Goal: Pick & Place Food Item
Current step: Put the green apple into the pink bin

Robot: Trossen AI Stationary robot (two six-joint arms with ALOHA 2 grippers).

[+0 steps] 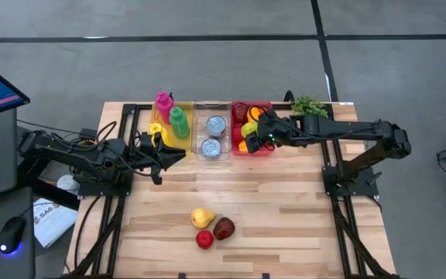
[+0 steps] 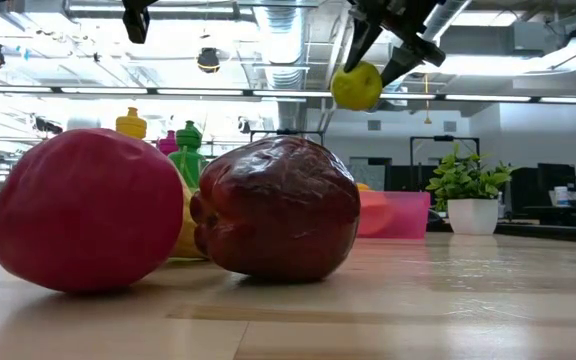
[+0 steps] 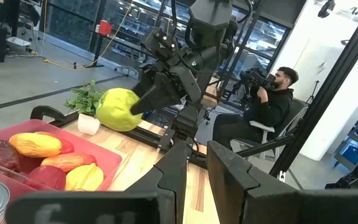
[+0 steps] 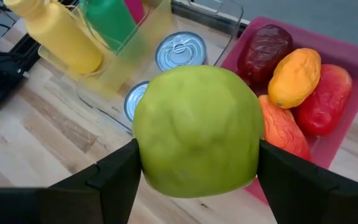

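Wooden table (image 1: 285,201), two arms, fruit + containers. Right gripper (image 4: 194,180): fingers clamped either side of a green apple (image 4: 196,130), lifted off the surface and hanging above the near edge of the red bin (image 4: 344,65); in low view the apple (image 2: 356,85) sits high up between the dark fingers, well clear of the tabletop. From overhead the right gripper (image 1: 260,133) is over the red bin (image 1: 252,105) at the table's far edge, arm stretched in from the right. Red bin contents, right wrist view: dark red fruit (image 4: 266,50), orange fruit (image 4: 294,78), red fruit (image 4: 327,99), orange-red piece (image 4: 281,127) partly behind the apple. Clear bin (image 1: 212,133) just left of red bin: two tin cans (image 1: 216,124), lids up. Yellow bin (image 1: 163,124) left of that: pink bottle (image 1: 163,105), green bottle (image 1: 178,122), yellow bottle (image 4: 61,37), all upright. Left gripper (image 1: 178,153): fingers closed, nothing in them, raised well above the table by the yellow bin's near side, arm in from the left. Near table edge, well apart from bins: yellow fruit (image 1: 201,218), dark red apple (image 1: 224,228), red apple (image 1: 204,239), all three touching in a cluster. Small potted plant (image 1: 309,105) at far right corner beside red bin. Bkgd, left wrist view: seated person (image 3: 266,109) in dark top, beyond the table.
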